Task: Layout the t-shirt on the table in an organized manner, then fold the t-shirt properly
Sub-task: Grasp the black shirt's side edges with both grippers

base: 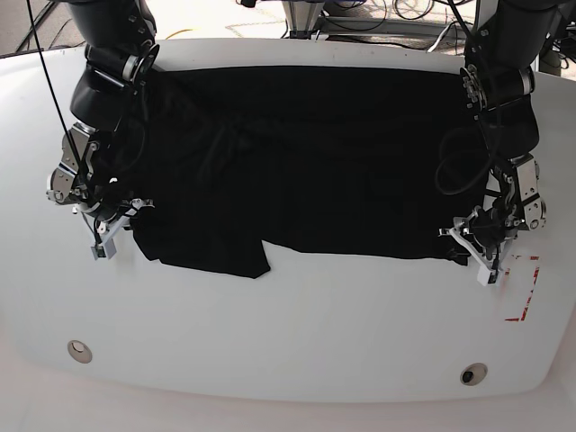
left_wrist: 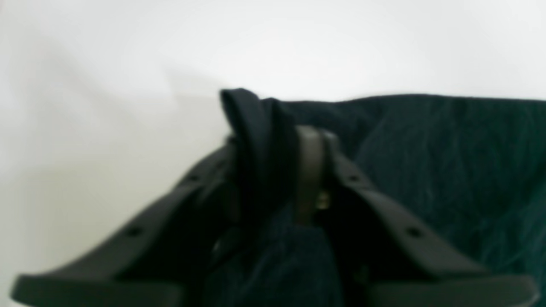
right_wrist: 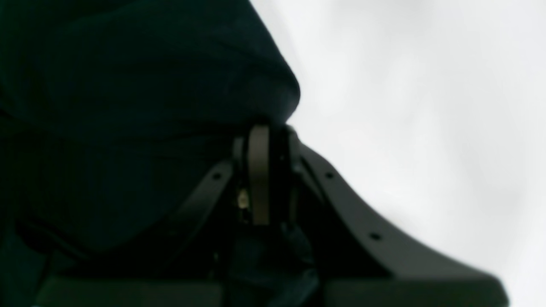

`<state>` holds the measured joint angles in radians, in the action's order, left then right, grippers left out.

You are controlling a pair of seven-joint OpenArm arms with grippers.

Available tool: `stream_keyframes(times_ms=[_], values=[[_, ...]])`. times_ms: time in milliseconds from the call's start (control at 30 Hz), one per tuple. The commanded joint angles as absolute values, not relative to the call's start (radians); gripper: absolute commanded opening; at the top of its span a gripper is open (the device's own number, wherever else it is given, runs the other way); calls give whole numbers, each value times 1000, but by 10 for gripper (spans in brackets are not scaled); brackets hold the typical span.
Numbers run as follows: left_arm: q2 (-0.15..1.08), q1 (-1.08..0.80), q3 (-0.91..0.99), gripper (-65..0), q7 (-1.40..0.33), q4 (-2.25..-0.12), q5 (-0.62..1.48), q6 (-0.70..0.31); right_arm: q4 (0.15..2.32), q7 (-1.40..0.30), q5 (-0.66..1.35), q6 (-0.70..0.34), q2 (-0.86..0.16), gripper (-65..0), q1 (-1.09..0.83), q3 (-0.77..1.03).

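Overhead and wrist views of a large plain black soft fabric t-shirt (base: 306, 153) spread across the far half of a wide glossy white table (base: 297, 333) with rounded corners. The garment lies mostly flat, with creases toward its side nearest the right arm and a loose flap hanging out from its near edge toward the table's front. The left gripper (base: 470, 241), dark-fingered and angled down, sits at the t-shirt's near corner beside a red rectangular tape mark (base: 525, 288); in the left wrist view its jaws are drawn in on a rolled fold of the black cloth (left_wrist: 256, 140), which rises between the fingertips. The right gripper (base: 123, 216) sits at the opposite near corner of the t-shirt; in the right wrist view its jaws are pressed together with a thin edge of black cloth (right_wrist: 279, 128) caught between them and the fabric bulging above. Two small round holes (base: 79, 349) lie near the table's front edge, one toward each corner, well apart from the t-shirt.
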<state>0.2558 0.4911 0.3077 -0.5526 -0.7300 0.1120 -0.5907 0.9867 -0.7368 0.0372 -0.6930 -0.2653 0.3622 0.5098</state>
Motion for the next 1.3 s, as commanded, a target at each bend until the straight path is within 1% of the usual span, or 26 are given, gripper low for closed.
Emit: stream_keyframes(times_ms=[0, 333, 400, 533, 733, 900, 1067, 1267], values=[[265, 513, 308, -563, -553, -743, 119, -593, 997, -756, 27, -698, -278, -650, 375, 512], [265, 515, 331, -647, -555, -751, 137, -596, 1000, -768, 27, -698, -283, -650, 381, 510], [265, 515, 360, -649, -558, -751, 165, -596, 1018, -792, 35, -698, -285, -650, 383, 510], [268, 515, 392, -649, -561, -751, 194, -596, 1121, -840, 33, -698, -285, -650, 375, 510], [268, 503, 398, -649, -633, -783, 200, -618, 1270, -924, 36, -698, -285, -650, 329, 512], [268, 446, 430, -649, -710, -898, 200, -665, 1377, -987, 36, -698, -278, -650, 292, 512], [268, 397, 440, -649, -789, -1033, 200, -671, 1469, -1029, 36, -698, -277, -650, 254, 512], [268, 331, 441, -649, -866, -1147, 200, -698, 1561, -1067, 36, -698, -275, -650, 197, 512]])
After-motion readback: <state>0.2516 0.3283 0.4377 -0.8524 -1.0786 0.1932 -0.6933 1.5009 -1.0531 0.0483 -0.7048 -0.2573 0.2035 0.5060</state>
